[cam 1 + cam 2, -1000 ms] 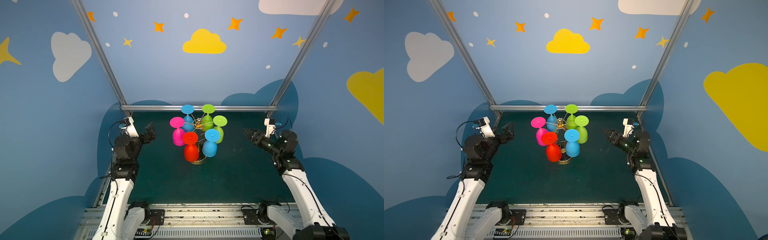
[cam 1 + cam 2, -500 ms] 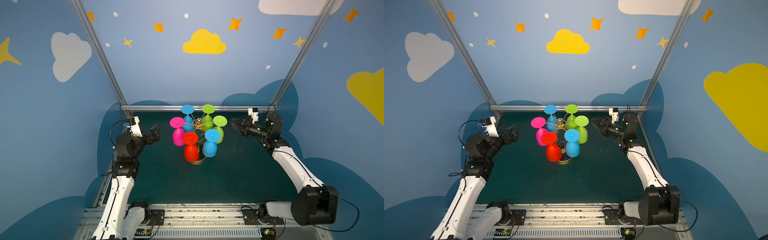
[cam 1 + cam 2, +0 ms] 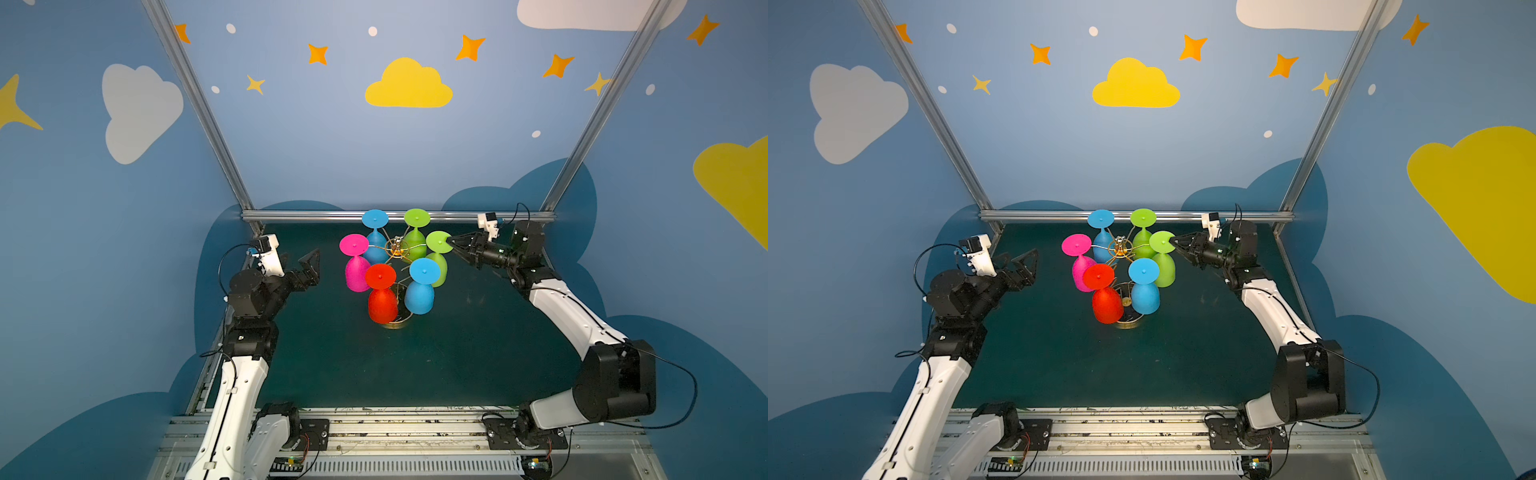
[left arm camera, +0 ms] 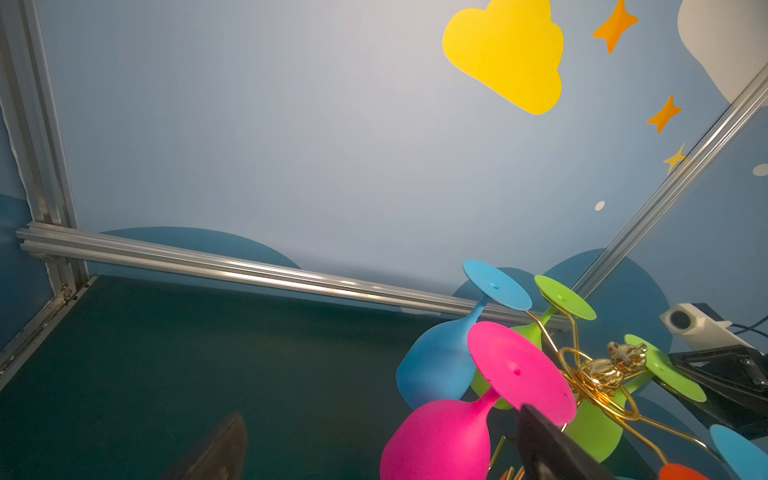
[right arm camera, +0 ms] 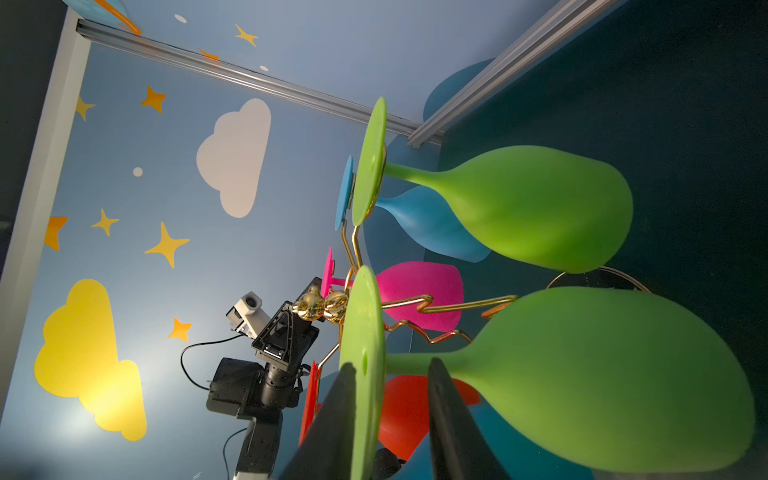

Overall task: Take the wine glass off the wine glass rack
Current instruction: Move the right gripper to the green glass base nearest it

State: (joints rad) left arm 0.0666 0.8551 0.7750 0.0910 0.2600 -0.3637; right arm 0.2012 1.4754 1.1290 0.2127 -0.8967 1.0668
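Note:
The gold wire wine glass rack (image 3: 397, 247) (image 3: 1119, 249) stands mid-table with several coloured glasses hanging upside down. The green wine glass (image 3: 439, 270) (image 3: 1163, 270) (image 5: 602, 374) hangs on its right side. My right gripper (image 3: 451, 241) (image 3: 1174, 240) (image 5: 392, 363) reaches in level from the right. Its narrowed jaws straddle the rim of that glass's foot disc (image 5: 365, 332): one finger lies against the disc, and a gap shows before the other. My left gripper (image 3: 300, 266) (image 3: 1022, 262) (image 4: 382, 444) is wide open left of the rack, apart from the pink glass (image 3: 356, 274) (image 4: 440, 440).
Also on the rack are a red glass (image 3: 381, 303), two blue glasses (image 3: 420, 293) (image 3: 375, 241) and a second green one (image 3: 415, 239). The rack's round base (image 3: 397, 324) rests on the green mat. An aluminium rail (image 3: 311, 216) runs close behind.
My right arm swung in from the right side to the rack, and its jaws narrowed around the green glass's foot. The left gripper edged toward the rack, still wide open.

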